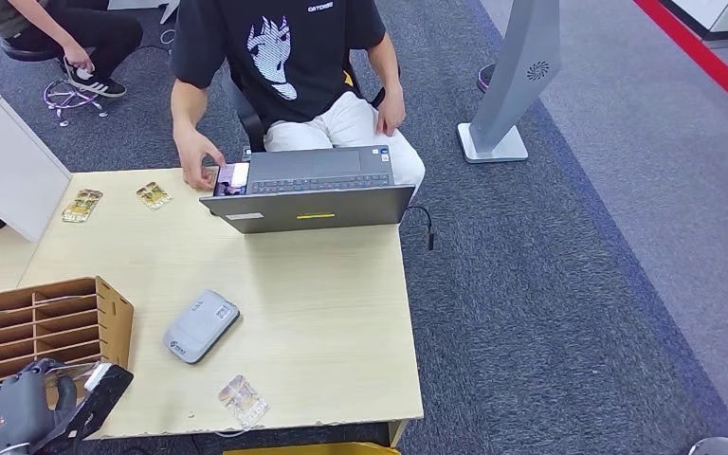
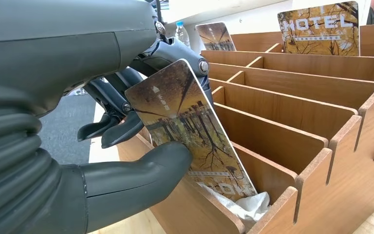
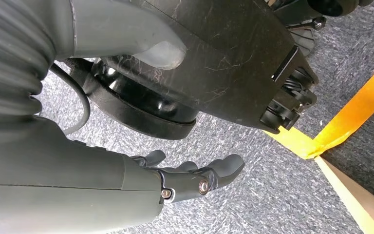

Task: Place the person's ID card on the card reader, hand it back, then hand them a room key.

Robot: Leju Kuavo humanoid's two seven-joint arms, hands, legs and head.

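Left robot hand [image 2: 126, 122] has a brown-and-gold printed hotel key card [image 2: 190, 131] pinched between its thick grey thumb and the darker fingers [image 2: 108, 127], card tilted with its lower end down in a slot of the brown wooden slotted card rack [image 2: 297, 126]. From the head view the same robot hand [image 1: 28, 408] sits at the near left corner of the light wooden tabletop [image 1: 322, 313], right by the card rack [image 1: 47, 327].

Right robot hand [image 3: 190, 178] hangs over grey carpet with nothing in it, fingers loosely apart.

Grey rounded card reader [image 1: 200, 325] lies a bit toward the near left of the tabletop, just beside the rack. A clear-sleeved card [image 1: 243, 399] lies near the front edge. Two more gold printed cards [image 1: 82, 205] [image 1: 154, 195] lie by the far left edge. A grey open laptop [image 1: 308, 188] sits at the far edge, and a person in a black printed t-shirt [image 1: 280, 47] sits behind it, one hand [image 1: 197, 171] touching a phone with a lit pinkish screen [image 1: 233, 177] at the laptop's left corner.
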